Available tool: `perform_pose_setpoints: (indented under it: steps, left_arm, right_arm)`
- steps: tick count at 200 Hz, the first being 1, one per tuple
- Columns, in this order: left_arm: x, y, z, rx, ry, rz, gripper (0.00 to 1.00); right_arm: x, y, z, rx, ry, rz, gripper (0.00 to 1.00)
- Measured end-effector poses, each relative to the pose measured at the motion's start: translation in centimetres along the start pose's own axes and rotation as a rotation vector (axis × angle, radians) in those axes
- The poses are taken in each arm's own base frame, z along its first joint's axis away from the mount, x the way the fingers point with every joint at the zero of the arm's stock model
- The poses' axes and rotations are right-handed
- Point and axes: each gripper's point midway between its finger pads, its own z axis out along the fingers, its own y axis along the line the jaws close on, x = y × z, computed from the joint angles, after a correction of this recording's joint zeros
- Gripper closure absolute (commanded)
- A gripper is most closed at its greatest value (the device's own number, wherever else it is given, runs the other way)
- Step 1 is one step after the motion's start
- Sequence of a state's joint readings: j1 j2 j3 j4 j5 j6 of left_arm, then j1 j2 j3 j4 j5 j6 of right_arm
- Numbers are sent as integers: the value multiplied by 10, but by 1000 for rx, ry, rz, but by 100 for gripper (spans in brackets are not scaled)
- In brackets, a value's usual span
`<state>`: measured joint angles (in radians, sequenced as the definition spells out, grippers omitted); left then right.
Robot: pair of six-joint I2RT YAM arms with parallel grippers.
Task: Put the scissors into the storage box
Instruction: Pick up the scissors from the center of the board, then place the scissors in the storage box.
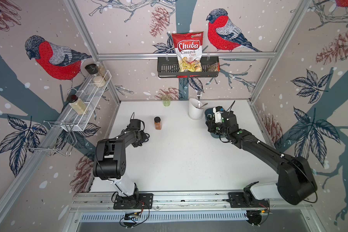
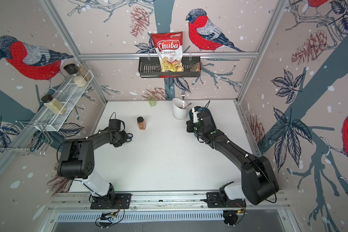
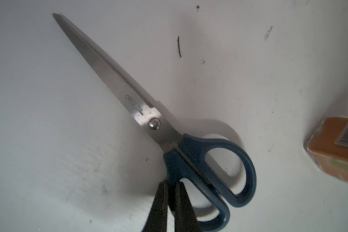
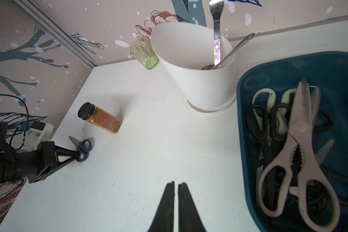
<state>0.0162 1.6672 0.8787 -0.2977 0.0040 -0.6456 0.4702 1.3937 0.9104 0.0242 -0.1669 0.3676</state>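
Blue-handled scissors (image 3: 141, 112) with long steel blades rest on the white table, the blades closed. My left gripper (image 3: 171, 183) is shut on one handle loop, which the right wrist view also shows at the left gripper (image 4: 76, 156) and small blue scissors (image 4: 82, 145). In both top views only the loops (image 1: 147, 136) peek out beside the left wrist. The teal storage box (image 4: 241, 120) holds pink-handled shears (image 4: 297, 160), cream-handled shears (image 4: 263, 96) and black-handled scissors (image 4: 257, 124). My right gripper (image 4: 176, 183) is shut and empty, hovering beside the box's left wall.
A white utensil holder (image 4: 199, 70) with a fork stands against the box. An orange spice jar (image 1: 157, 123) is close to the left gripper. A green glass (image 1: 166, 100) stands by the back wall. A black wire basket (image 1: 165, 69) hangs above.
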Motion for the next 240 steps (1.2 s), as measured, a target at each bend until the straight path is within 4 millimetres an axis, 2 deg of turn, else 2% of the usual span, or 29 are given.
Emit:
perform_pose_setpoints:
  steps: [20,56,104,138,164,212,240]
  left_arm:
    - [12,5,-12,-10,39,8,100]
    - [16,1,-37,26,13,24,100]
    - [63,-10,-52,83,62,69,100]
    - [109,-41,-64,157,113,132,100]
    - [133,-65,-69,199,139,158,100]
    - [150,-116,-74,264,139,205,100]
    - [158,-143,-75,303,143,227,100]
  right_arm:
    - [8,-1,7,-41,41,16,78]
    - [26,-2,19,-122,127,68,66]
    - [47,2,24,-242,208,149,56]
    - [62,14,28,-328,277,188,55]
    - [71,29,29,-403,317,188,55]
    - [104,69,29,-534,435,183,48]
    - [126,84,29,-581,495,182,46]
